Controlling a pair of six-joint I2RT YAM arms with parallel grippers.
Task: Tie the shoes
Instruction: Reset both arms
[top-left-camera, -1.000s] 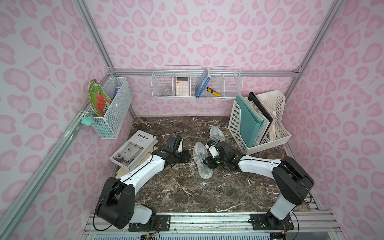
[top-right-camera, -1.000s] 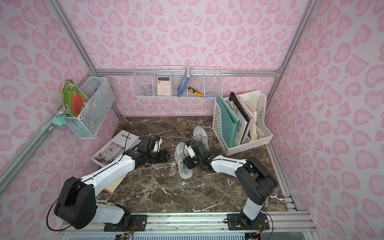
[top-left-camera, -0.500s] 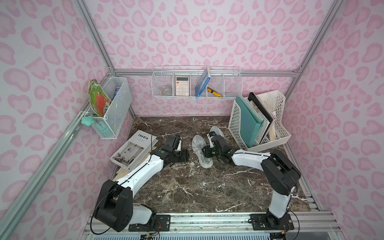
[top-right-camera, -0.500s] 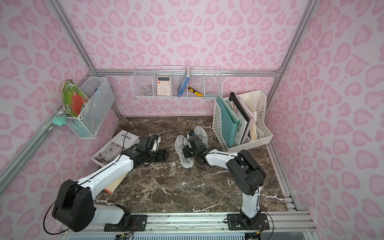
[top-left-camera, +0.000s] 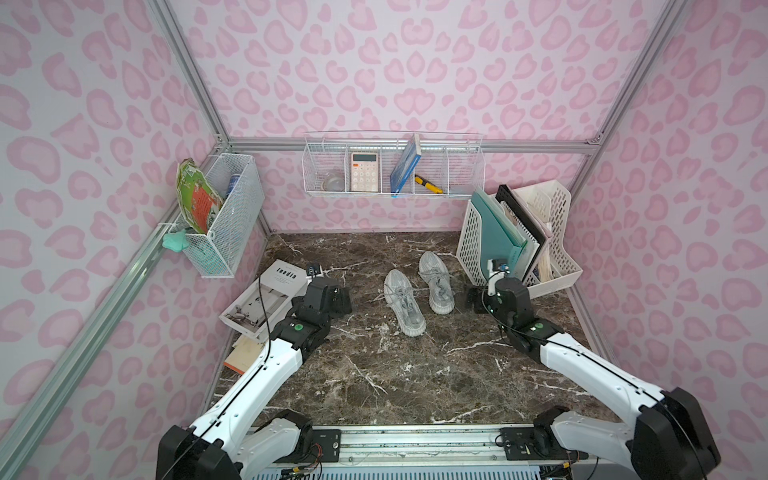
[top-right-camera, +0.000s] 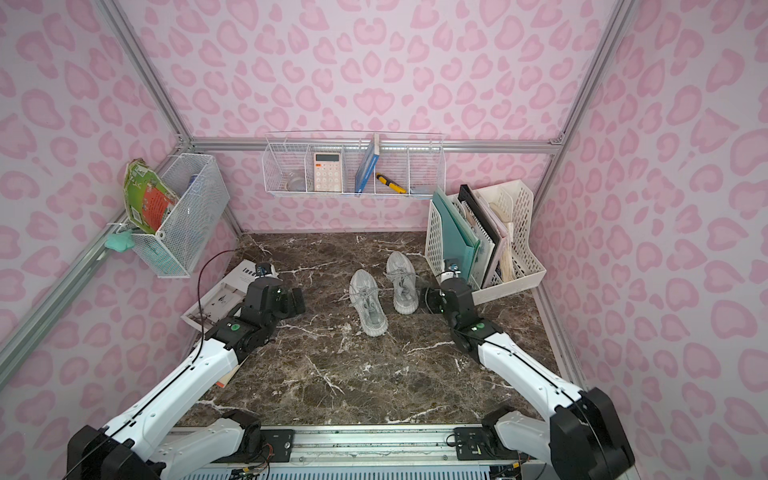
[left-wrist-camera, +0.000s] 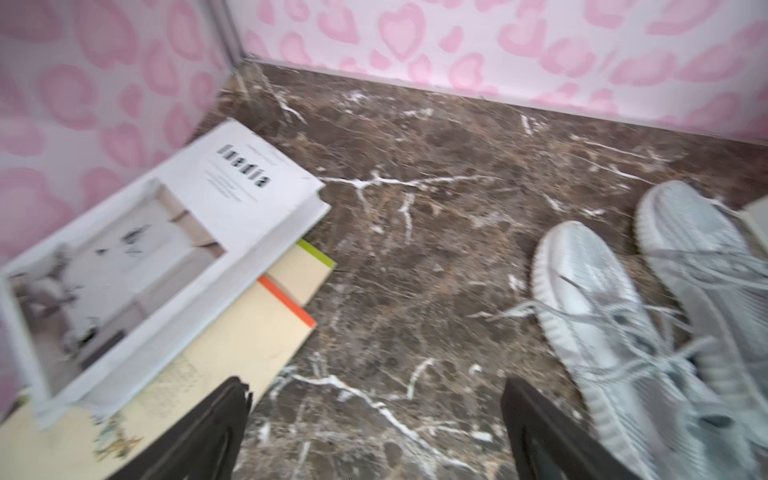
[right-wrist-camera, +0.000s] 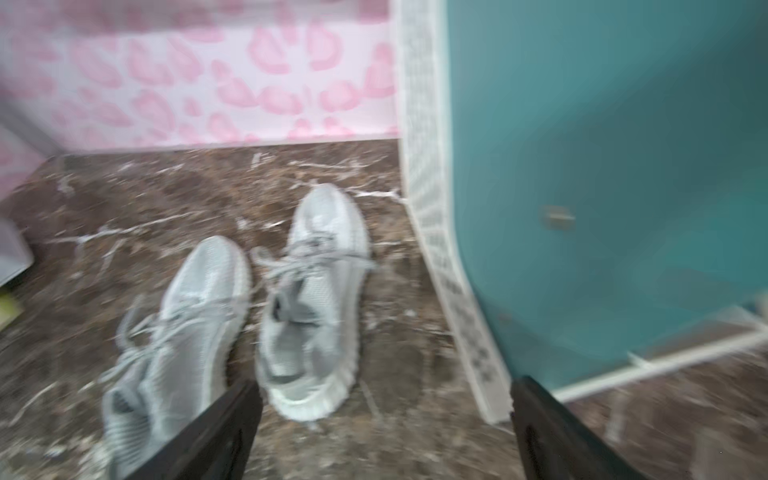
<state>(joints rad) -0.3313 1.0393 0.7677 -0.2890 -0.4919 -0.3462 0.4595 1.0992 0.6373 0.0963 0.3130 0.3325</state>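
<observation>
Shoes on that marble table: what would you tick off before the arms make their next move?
1. Left gripper open, empty: ok.
2. Right gripper open, empty: ok.
3. Nearer shoe and farther shoe upright, side by side: ok.
4. Laces tied: cannot tell, wrist views blurred.
5. Room beside right gripper: probably not ok, file rack close.

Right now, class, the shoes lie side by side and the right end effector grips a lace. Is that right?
No: the right end effector is open and holds nothing, as the right wrist view shows. The shoes do lie side by side.
</observation>
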